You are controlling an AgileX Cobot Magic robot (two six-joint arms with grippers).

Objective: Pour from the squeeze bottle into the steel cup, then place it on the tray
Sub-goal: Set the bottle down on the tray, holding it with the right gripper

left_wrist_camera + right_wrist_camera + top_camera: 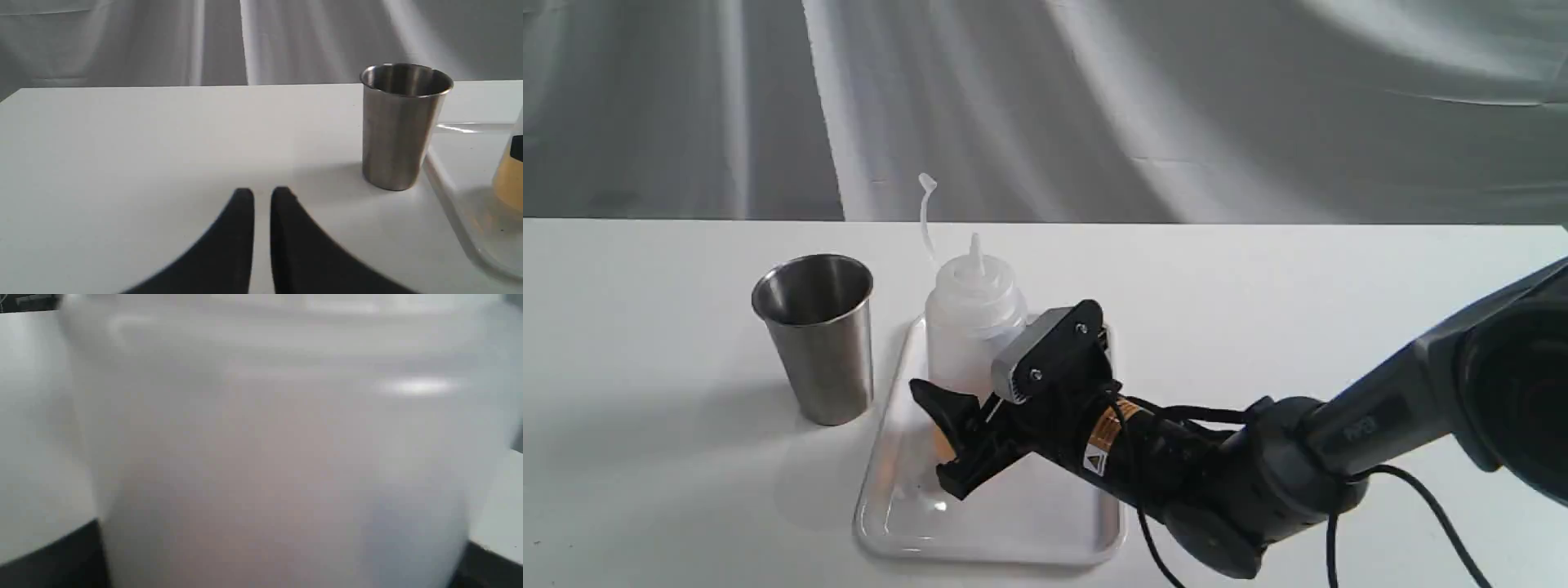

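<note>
Three task items and two grippers, as we count them, each placed against the tray.

1. Tray (pixel 1013 535): glossy white, rounded corners, low rim. It lies flat on the white table (pixel 1258 310).

2. Squeeze bottle (pixel 974 322): translucent whitish plastic. It is held upright just above the tray, toward the cup's side. The nozzle (pixel 974 253) points up and the thin cap strap (pixel 925 212) curls above it. We see amber liquid (pixel 508 179) low in the body.

3. Steel cup (pixel 815 339): brushed metal, tapered to the base. It stands upright on the table just beside the tray, outside its rim and apart from the bottle. We cannot make out any contents.

4. Right gripper (pixel 935 437): it reaches in over the tray. Its jaws are spread to the bottle's width and close around the lower body. In the right wrist view a black finger (pixel 49 551) meets the wall on each side. We cannot tell how firmly they press.

5. Left gripper (pixel 262 196): its jaws are drawn nearly together, with a narrow slit between them and nothing held. It hangs well above the table, well off the tray, on the cup's side of it.
</note>
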